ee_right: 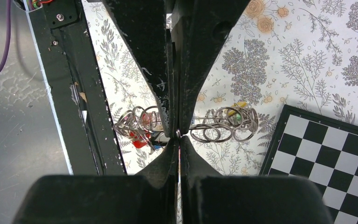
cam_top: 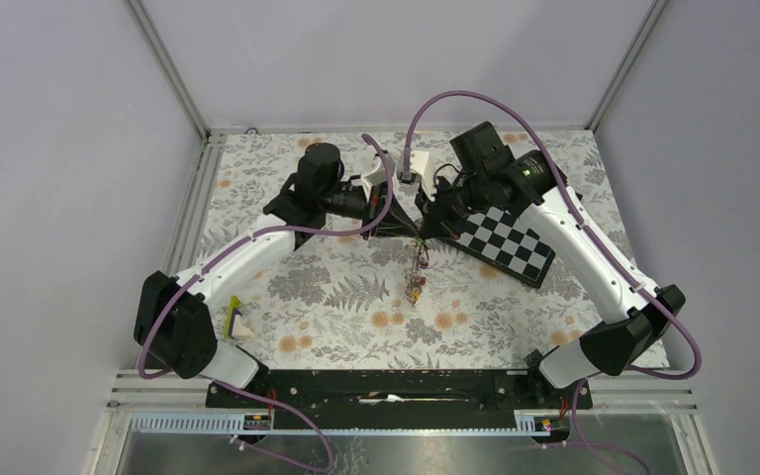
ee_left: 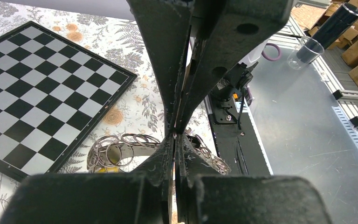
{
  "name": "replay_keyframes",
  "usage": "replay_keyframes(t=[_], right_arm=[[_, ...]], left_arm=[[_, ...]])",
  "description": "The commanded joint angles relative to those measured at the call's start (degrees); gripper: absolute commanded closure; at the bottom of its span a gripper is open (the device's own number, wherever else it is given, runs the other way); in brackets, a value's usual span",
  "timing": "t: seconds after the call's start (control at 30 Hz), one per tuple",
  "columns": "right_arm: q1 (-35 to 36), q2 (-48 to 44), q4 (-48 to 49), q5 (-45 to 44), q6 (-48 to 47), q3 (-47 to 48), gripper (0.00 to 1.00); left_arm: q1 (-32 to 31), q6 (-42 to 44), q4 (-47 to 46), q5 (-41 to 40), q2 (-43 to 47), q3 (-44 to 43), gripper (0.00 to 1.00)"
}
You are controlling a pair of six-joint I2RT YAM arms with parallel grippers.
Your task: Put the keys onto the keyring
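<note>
My left gripper [cam_top: 405,230] and right gripper [cam_top: 428,229] meet tip to tip above the middle of the table, both shut. Between them they pinch the keyring [ee_left: 127,150], a flat grey band seen nearly edge-on, with many small wire split rings [ee_left: 103,154] strung on it. The bunch [cam_top: 416,279] hangs down below the fingertips. In the right wrist view, rings spread to both sides of my right gripper [ee_right: 178,135]; a red key head [ee_right: 140,141] shows left, green and yellow heads [ee_right: 235,111] right. In the left wrist view my left gripper [ee_left: 176,135] faces the right fingers [ee_left: 168,70].
A black-and-white chequered board [cam_top: 506,243] lies on the floral cloth right of the grippers, partly under the right arm. A small yellow and white object [cam_top: 237,323] lies near the left arm's base. The black base rail [cam_top: 386,384] runs along the near edge.
</note>
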State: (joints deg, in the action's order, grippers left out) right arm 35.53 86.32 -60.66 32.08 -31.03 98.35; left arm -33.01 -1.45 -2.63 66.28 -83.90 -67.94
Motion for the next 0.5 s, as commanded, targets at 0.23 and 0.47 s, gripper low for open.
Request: replay_keyframes(t=[0.23, 0.47], right_arm=[[-0.3, -9.7, 13.5, 2.4, 2.0, -8.9, 0.83], [-6.0, -18.0, 25.8, 11.7, 6.8, -17.9, 0.63]], left_arm=[[1.6, -29.6, -40.2, 4.5, 2.7, 8.5, 1.0], [2.0, -50.0, -61.6, 0.0, 2.8, 14.1, 1.0]])
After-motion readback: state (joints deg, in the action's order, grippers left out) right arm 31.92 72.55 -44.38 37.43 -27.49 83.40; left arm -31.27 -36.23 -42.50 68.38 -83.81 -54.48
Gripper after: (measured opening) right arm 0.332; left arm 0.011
